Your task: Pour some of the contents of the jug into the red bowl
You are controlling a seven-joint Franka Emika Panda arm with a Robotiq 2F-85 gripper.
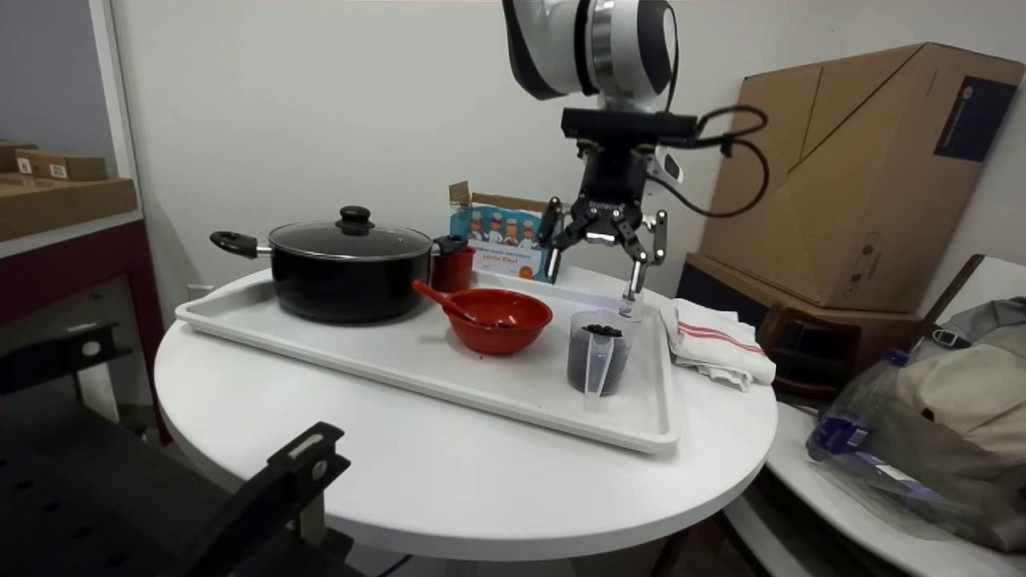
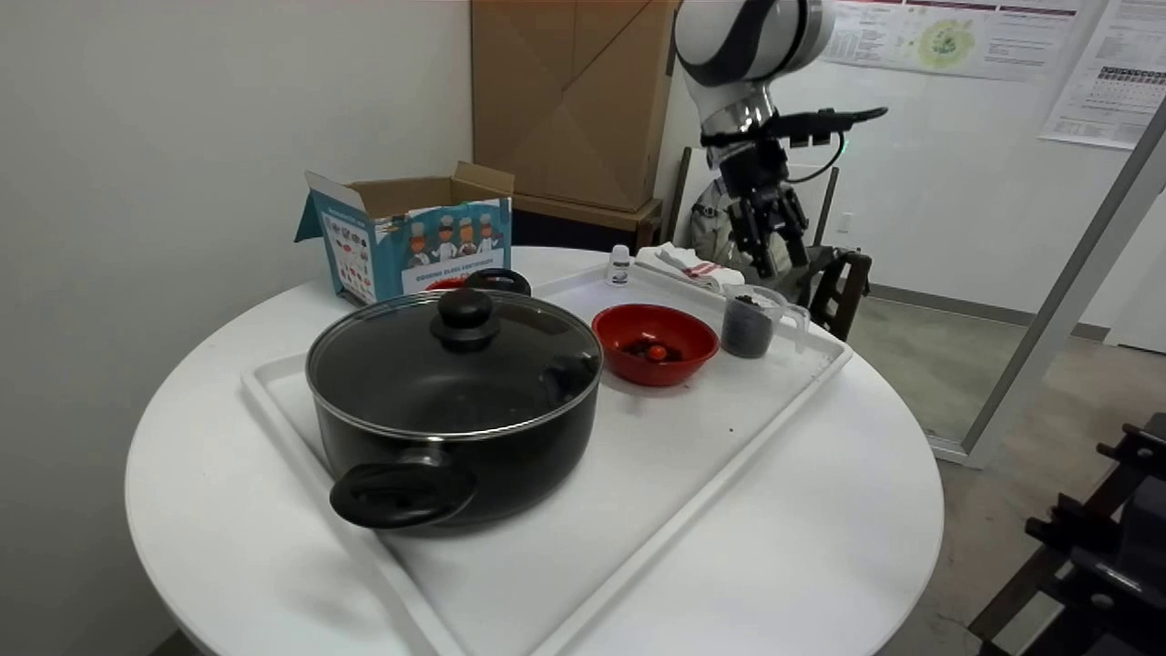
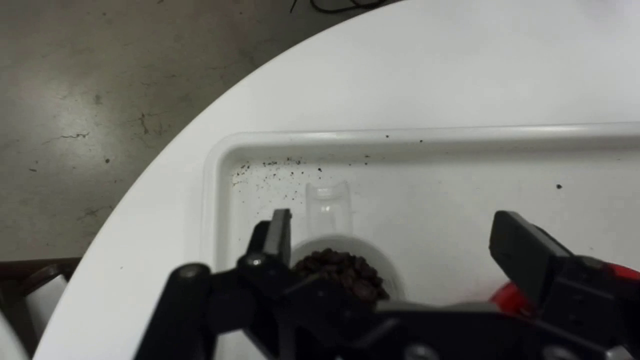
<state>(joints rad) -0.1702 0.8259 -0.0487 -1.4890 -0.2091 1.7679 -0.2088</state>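
Leftmost on a round white table [image 1: 497,481] in an exterior view, a large black glass-lidded pot [image 1: 345,288] stands on a white rectangular tray [image 1: 409,344]. Behind the pot's right handle sits a red cylindrical container [image 1: 454,272], and past that an open teal cardboard box [image 1: 501,224] (cartoon chefs line its side). Next on the tray comes the small shallow bright red bowl [image 1: 493,343], with dark pieces [image 2: 638,346] inside and a slim red handle [image 1: 437,298] slanting up over its left rim.

Farther right, the black two-fingered gripper [image 1: 595,276] hangs above the tray, its fingers spread wide and holding nothing. Below it, near the tray's right end, the small translucent grey cylindrical jug [image 1: 599,357] stands upright, apart from both gripper and bowl, its clear handle turned towards the near edge of the table. The wrist view shows dark brown bean-like pieces [image 3: 345,272] in the jug, and dark specks [image 3: 272,172] scattered in the tray corner beside its handle. A folded red-striped white cloth [image 1: 713,340] lies just beside the tray's right end, and a large brown cardboard box [image 1: 850,176] rises behind it.
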